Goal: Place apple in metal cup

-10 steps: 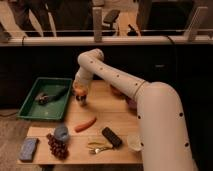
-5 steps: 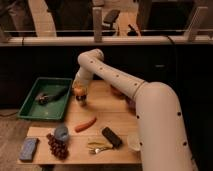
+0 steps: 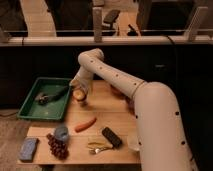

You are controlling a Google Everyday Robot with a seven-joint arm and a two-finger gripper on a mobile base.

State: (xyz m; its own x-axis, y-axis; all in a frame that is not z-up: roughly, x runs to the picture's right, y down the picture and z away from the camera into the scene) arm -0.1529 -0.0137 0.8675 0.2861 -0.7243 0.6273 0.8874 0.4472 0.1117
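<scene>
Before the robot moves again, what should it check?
1. Gripper is over the table, beside the green tray: ok.
2. Apple is at the gripper: ok.
3. Apple is sitting inside the metal cup: cannot tell, the cup is not plainly visible under it.
4. Carrot lies apart from the gripper: ok.
5. Blue cup and grapes are near the front edge, out of the way: ok.

- arm (image 3: 120,80): smooth white shell, plastic-looking, slight sheen; gripper (image 3: 79,96) at 3 o'clock of tray.
- tray (image 3: 50,110): green plastic, faint sheen.
- table (image 3: 107,112): pale wood, matt.
- apple (image 3: 78,93): smooth orange-yellow skin, at the gripper.
</scene>
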